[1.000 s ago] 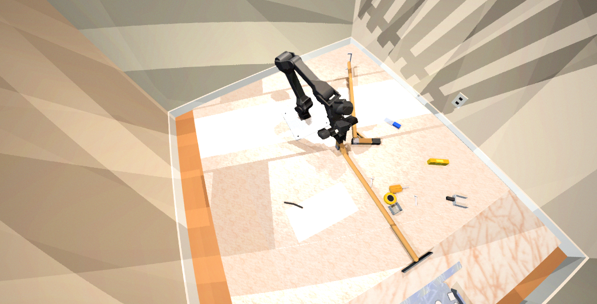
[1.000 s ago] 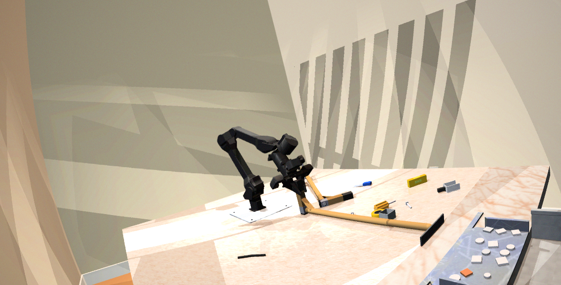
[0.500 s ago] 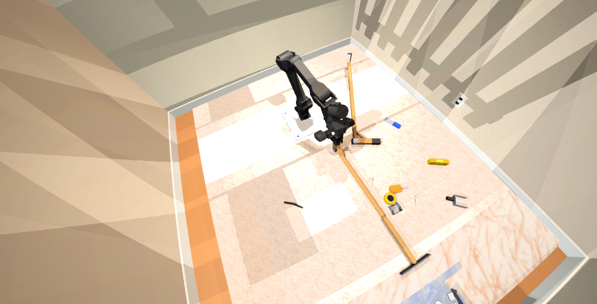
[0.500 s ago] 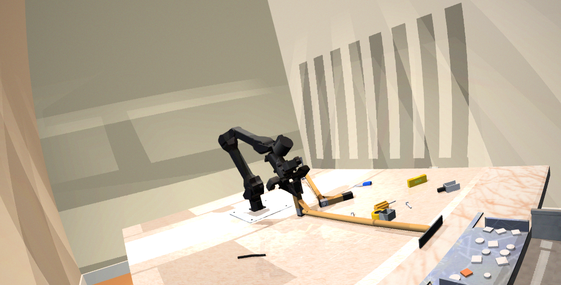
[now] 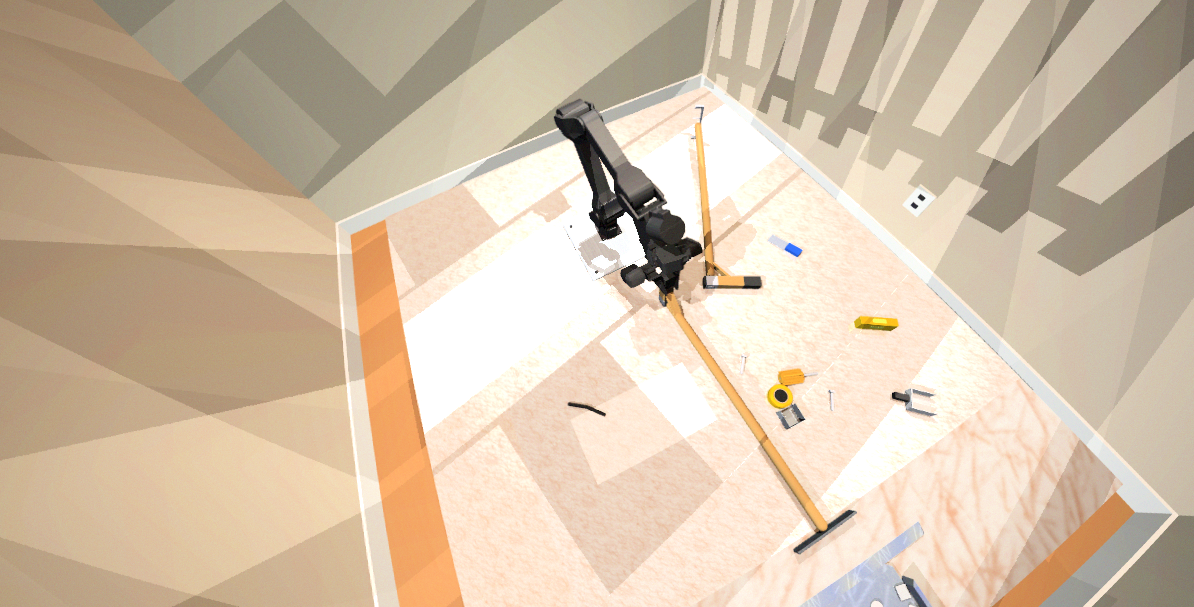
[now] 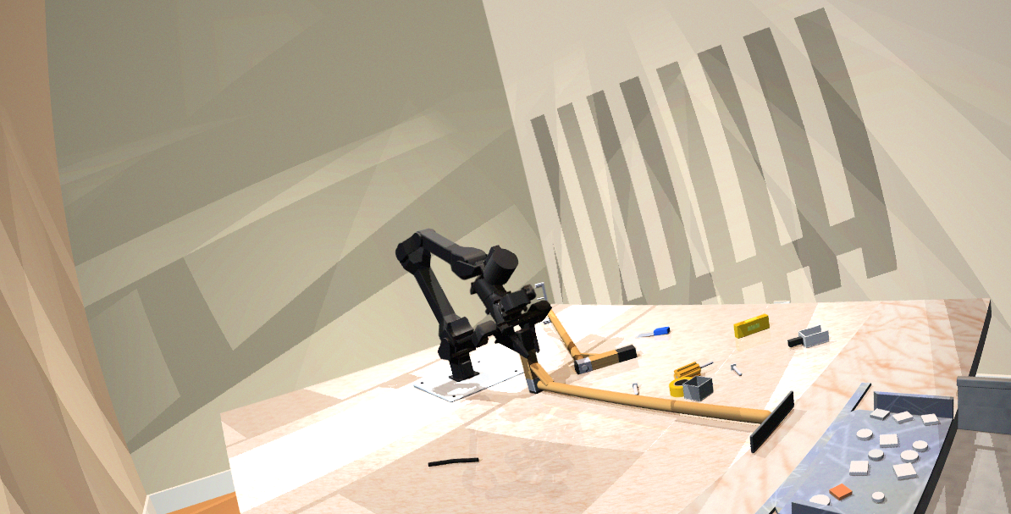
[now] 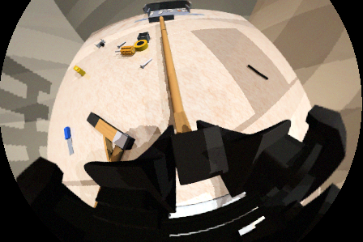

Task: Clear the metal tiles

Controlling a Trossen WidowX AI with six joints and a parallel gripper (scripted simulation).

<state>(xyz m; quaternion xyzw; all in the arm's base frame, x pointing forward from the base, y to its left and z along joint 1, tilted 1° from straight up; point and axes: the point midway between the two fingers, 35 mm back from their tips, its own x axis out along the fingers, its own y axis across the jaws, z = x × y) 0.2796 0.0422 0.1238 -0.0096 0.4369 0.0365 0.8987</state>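
My gripper (image 5: 665, 295) (image 6: 530, 374) (image 7: 185, 126) is shut on the near end of the long scraper (image 5: 733, 389) (image 6: 650, 400) (image 7: 170, 67), low over the table in front of the arm's base. The scraper's orange handle runs out across the table. Its black blade (image 5: 824, 531) (image 6: 770, 422) (image 7: 167, 8) stands just short of the steel bench plate (image 5: 868, 577) (image 6: 824, 461). Several white round and square tiles (image 6: 889, 439) and one orange tile (image 6: 840, 490) lie on the plate. The grey catch box (image 6: 985, 404) stands at the plate's far end.
A second orange-handled tool (image 5: 704, 185) (image 6: 601, 358) (image 7: 108, 130) lies near the gripper. A yellow tape measure (image 5: 779, 394) (image 6: 676, 388), a small grey box (image 5: 790, 415) (image 6: 697, 388) and screws lie close beside the scraper's handle. A blue-handled tool (image 5: 785, 245), a yellow level (image 5: 875, 322), a clamp (image 5: 914, 400) and a black strip (image 5: 586, 408) lie further off.
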